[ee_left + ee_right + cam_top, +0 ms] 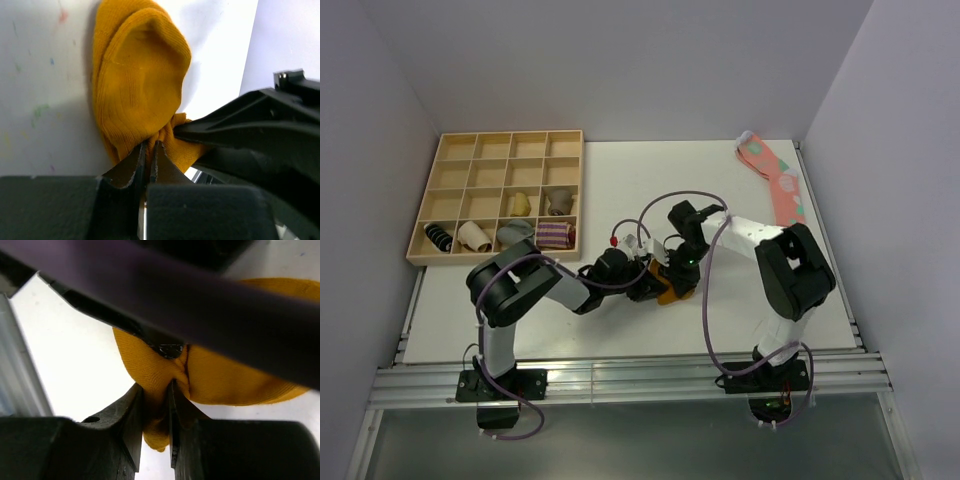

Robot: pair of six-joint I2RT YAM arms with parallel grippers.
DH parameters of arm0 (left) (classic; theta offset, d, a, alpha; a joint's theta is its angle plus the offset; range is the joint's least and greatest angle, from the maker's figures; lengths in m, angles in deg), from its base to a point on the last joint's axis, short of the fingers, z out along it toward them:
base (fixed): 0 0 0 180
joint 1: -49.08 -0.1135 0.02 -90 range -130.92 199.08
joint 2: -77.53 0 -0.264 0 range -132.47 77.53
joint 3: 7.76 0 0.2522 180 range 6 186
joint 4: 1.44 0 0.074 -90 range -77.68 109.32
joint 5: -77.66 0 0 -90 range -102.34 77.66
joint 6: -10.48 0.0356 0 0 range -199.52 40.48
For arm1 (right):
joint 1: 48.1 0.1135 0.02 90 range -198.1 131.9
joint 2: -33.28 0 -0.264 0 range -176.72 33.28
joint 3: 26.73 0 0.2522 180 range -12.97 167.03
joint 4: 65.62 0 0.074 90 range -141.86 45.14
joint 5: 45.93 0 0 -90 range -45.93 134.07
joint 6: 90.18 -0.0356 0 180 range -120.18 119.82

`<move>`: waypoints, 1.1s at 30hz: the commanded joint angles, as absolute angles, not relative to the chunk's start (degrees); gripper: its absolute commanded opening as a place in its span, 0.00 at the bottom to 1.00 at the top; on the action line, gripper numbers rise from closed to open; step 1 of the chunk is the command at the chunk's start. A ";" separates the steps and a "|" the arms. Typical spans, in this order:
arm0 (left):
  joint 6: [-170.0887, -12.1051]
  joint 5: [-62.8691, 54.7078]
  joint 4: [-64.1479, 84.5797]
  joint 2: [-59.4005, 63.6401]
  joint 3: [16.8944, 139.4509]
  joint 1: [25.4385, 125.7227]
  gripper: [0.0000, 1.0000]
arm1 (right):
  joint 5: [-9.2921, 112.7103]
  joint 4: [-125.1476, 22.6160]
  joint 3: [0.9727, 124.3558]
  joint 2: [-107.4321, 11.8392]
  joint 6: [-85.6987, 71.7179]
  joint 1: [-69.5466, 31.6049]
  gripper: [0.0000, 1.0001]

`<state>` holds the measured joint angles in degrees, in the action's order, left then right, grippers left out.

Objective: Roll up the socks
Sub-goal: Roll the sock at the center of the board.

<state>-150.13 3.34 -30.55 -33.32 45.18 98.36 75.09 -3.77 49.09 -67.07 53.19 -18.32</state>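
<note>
Mustard knit, finely ribbed: the sock [140, 85] is bunched in both grips. Left gripper [151, 150] is pinched tight on a gathered edge. Right gripper [156, 395] is clamped on a thick fold close by, its jaws kept apart only by the cloth. The sock lies on the white table [620, 180], between the arms, toward the near side. Judged light, limp, stretchy, grippy, unbreakable; likely to sag and unroll unless pinned. Best taken at folded edges, several layers together. Table smooth, hard, faintly speckled.

place: likely robot lab | cues: white booth walls [620, 70], aluminium rails [630, 380], table [620, 180]
</note>
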 commanded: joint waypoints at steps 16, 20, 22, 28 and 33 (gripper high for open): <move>-141.56 -21.39 -23.80 -26.28 34.22 104.89 0.39 | 81.34 11.78 59.80 -80.45 53.70 -22.70 0.07; -143.40 -24.20 -20.30 -25.57 34.74 104.72 0.42 | 80.19 10.89 59.28 -80.36 52.65 -22.70 0.07; -145.60 -25.87 -17.05 -25.57 34.92 104.63 0.43 | 79.49 10.19 58.84 -80.10 52.30 -22.70 0.06; -149.82 -29.56 -16.25 -23.03 32.20 104.63 0.44 | 78.09 9.57 58.31 -80.01 51.42 -22.70 0.06; -150.80 -32.38 -20.81 -18.63 27.54 104.63 0.46 | 77.64 9.49 58.48 -79.92 50.89 -22.70 0.06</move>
<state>-152.03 -25.58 -29.66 -19.01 31.57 104.94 83.62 9.31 59.02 -78.68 52.01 -22.01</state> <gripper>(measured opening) 0.452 0.267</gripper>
